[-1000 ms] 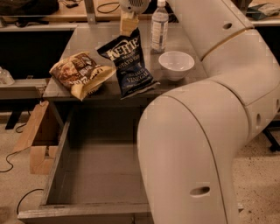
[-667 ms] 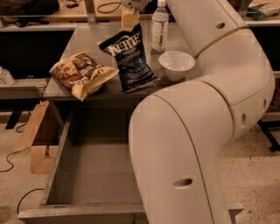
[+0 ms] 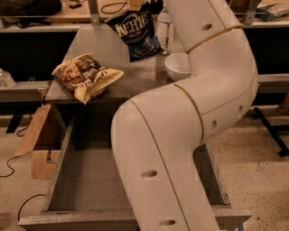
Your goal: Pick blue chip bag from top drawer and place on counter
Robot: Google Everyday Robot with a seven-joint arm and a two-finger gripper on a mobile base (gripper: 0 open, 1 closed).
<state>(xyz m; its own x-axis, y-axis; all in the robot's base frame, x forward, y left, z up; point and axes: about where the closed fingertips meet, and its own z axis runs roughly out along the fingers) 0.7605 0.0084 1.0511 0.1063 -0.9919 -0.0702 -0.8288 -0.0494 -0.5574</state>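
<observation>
The blue chip bag (image 3: 135,34), dark navy with white "Kettle" lettering, hangs tilted over the back of the grey counter (image 3: 135,79). My gripper (image 3: 136,3) is at the top edge of the view, just above the bag's top, and is mostly cut off. It holds the bag by its upper edge. The top drawer (image 3: 58,153) is pulled out wide open below the counter's front, and its grey inside shows nothing in it. My large white arm (image 3: 180,135) covers the drawer's right part and the counter's right side.
A brown-and-yellow snack bag (image 3: 86,76) lies at the counter's front left. A white bowl (image 3: 177,66) and a clear water bottle (image 3: 165,27) stand at the right, next to my arm. A cardboard piece (image 3: 38,144) leans left of the drawer.
The blue chip bag has moved away from the counter's middle toward the back, going up with my gripper. My arm has swung and now covers more of the drawer.
</observation>
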